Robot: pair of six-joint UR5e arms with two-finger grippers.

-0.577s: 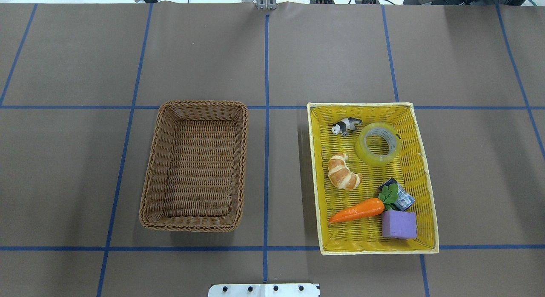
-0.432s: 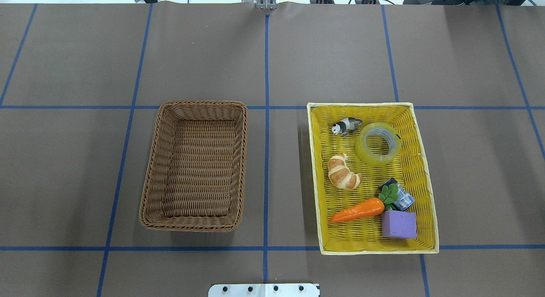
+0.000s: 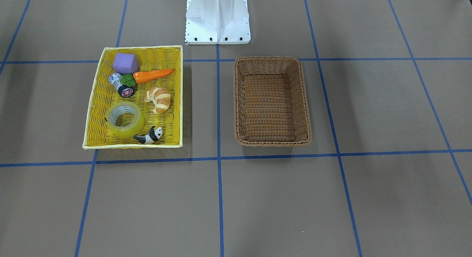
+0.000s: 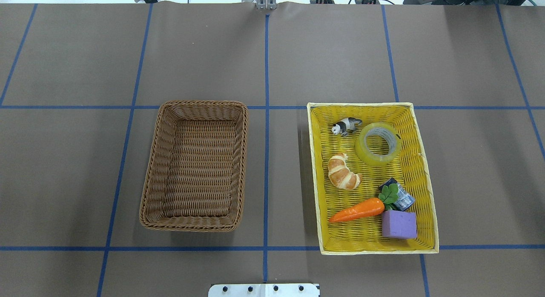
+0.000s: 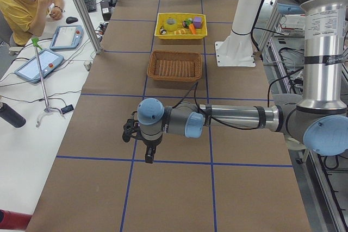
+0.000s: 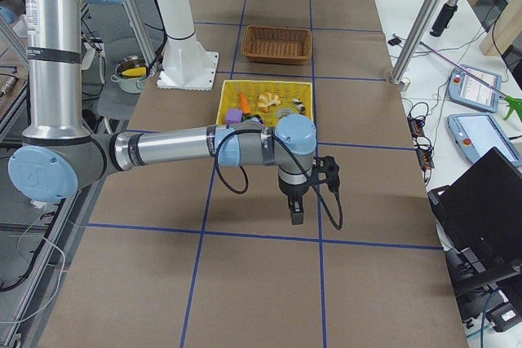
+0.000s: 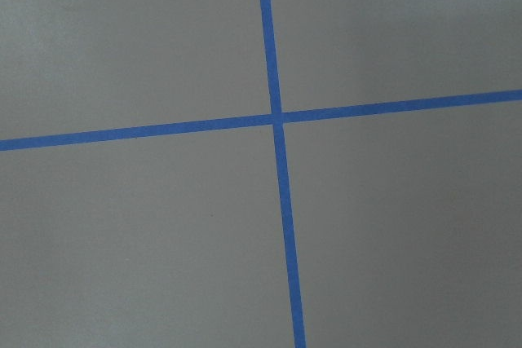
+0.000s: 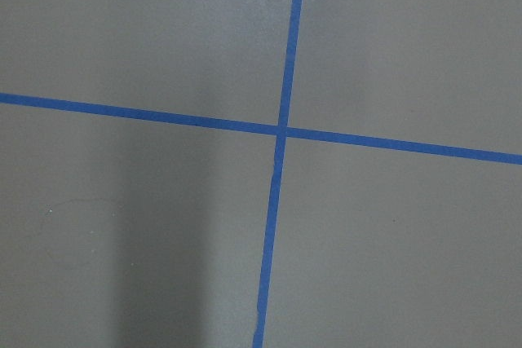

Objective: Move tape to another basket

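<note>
The tape [image 4: 379, 160], a yellowish-green roll, lies flat in the far right part of the yellow basket [image 4: 362, 104]; it also shows in the front view [image 3: 125, 131]. The brown wicker basket [image 4: 196, 105] stands empty to the left, but on the right in the front view [image 3: 271, 59]. My left gripper [image 5: 149, 155] shows only in the left side view, hanging over bare table far from both baskets. My right gripper [image 6: 295, 214] shows only in the right side view, over bare table nearer the camera than the yellow basket. I cannot tell whether either is open or shut.
The yellow basket also holds a panda figure [image 4: 347, 125], a croissant [image 4: 343, 172], a carrot [image 4: 357, 209], a small bottle [image 4: 403, 199] and a purple block [image 4: 398, 224]. The white robot base [image 3: 217, 17] stands behind the baskets in the front view. An operator [image 5: 22, 4] sits beside the table.
</note>
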